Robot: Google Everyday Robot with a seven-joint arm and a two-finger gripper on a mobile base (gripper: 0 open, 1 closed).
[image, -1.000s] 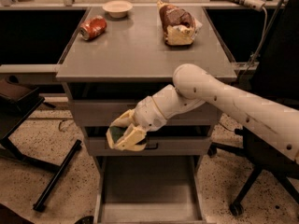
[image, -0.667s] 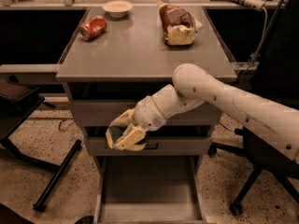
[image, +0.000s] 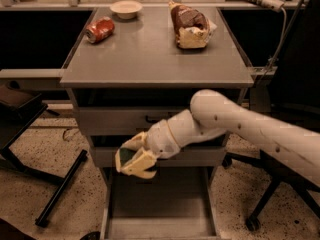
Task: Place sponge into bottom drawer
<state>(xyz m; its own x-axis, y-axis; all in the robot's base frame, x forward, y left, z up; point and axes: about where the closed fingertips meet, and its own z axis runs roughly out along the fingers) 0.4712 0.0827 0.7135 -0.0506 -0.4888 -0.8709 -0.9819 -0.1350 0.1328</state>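
Your gripper, left of centre in the frame, pinches the sponge above the left rear edge of the open bottom drawer. If you release here, the sponge may clip the left wall and fall outside.

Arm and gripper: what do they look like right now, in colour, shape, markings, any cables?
The arm is smooth, off-white tubing with a bulbous joint and small dark dots on its shell; a thin ring marks the wrist. The gripper, above the open bottom drawer, has two chunky cream wedge fingers. No cables show.
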